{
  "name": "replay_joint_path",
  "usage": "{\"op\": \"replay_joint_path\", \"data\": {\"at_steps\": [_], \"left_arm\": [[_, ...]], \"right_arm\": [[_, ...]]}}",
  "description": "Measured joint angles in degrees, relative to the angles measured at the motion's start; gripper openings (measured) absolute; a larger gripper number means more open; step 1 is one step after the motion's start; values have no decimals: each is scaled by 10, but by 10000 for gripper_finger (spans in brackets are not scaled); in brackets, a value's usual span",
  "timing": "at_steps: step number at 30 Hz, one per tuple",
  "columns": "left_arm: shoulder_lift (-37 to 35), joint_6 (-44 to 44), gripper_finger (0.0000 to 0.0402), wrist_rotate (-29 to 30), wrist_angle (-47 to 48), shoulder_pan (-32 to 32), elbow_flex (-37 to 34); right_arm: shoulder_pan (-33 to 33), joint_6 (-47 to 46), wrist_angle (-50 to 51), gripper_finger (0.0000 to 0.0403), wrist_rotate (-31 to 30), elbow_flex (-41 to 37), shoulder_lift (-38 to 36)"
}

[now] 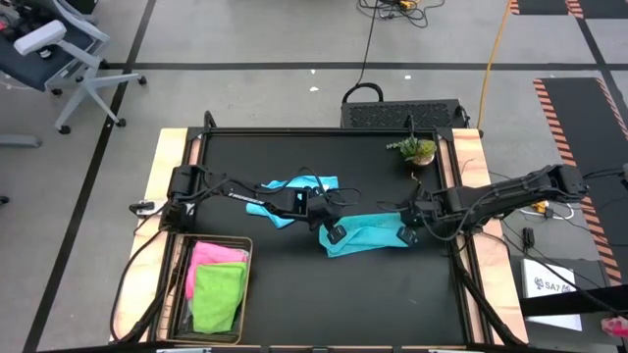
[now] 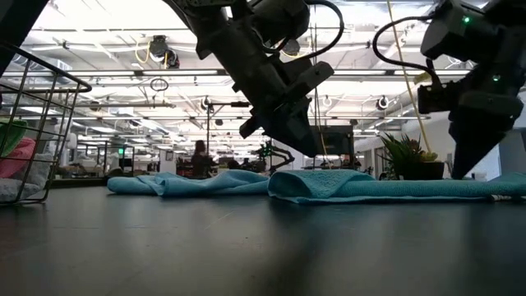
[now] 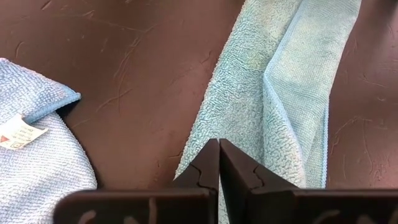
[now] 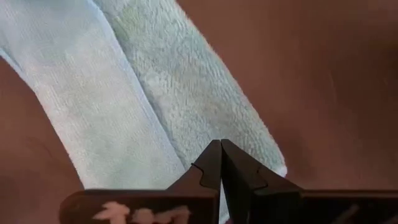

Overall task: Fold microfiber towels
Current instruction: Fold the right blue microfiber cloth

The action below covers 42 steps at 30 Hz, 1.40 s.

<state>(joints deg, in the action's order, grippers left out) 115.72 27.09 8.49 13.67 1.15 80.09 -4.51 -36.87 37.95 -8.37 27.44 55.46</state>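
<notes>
From above, the teal towel (image 1: 368, 235) lies on the black table (image 1: 294, 294) between the two arms, doubled into a long band. The left gripper (image 1: 334, 233) sits at its left end and the right gripper (image 1: 404, 235) at its right end. The light blue towel (image 1: 294, 191) lies rumpled just behind, under the left arm, not yet folded. The pink towel (image 1: 211, 255) and the lime green towel (image 1: 218, 294) rest in the wire basket (image 1: 177, 284) at the front left; whether they are folded I cannot tell. A potted plant (image 1: 417, 149) stands at the back right.

At table height, the teal towel (image 2: 394, 185) shows a flat doubled edge, with the light blue towel (image 2: 181, 182) lumpy beside it.

The left wrist view shows the left gripper (image 3: 219, 152) pressed together, empty, its tip over the teal towel (image 3: 273, 99); the light blue towel (image 3: 37, 149) shows its label.

The right wrist view shows the right gripper (image 4: 220, 152) also pressed together, holding nothing, at the teal towel (image 4: 155, 93).

By my reading, the teal towel has one fold made and probably needs another; the light blue one remains, and a grey-white towel is visible in the basket, under the pink one.
</notes>
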Motion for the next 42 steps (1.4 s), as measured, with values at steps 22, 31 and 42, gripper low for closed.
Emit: {"op": "replay_joint_path", "data": {"at_steps": [22,31,42], "left_arm": [[0,-2,15,0,1,0,0],[0,-3,14,0,3,0,0],[0,-3,5,0,3,1,0]], "right_arm": [[-80,-88,-114,0,162,-31,0],[-145,-135,-105,0,203,-30,0],[-140,-99,-98,0,101,-14,0]]}}
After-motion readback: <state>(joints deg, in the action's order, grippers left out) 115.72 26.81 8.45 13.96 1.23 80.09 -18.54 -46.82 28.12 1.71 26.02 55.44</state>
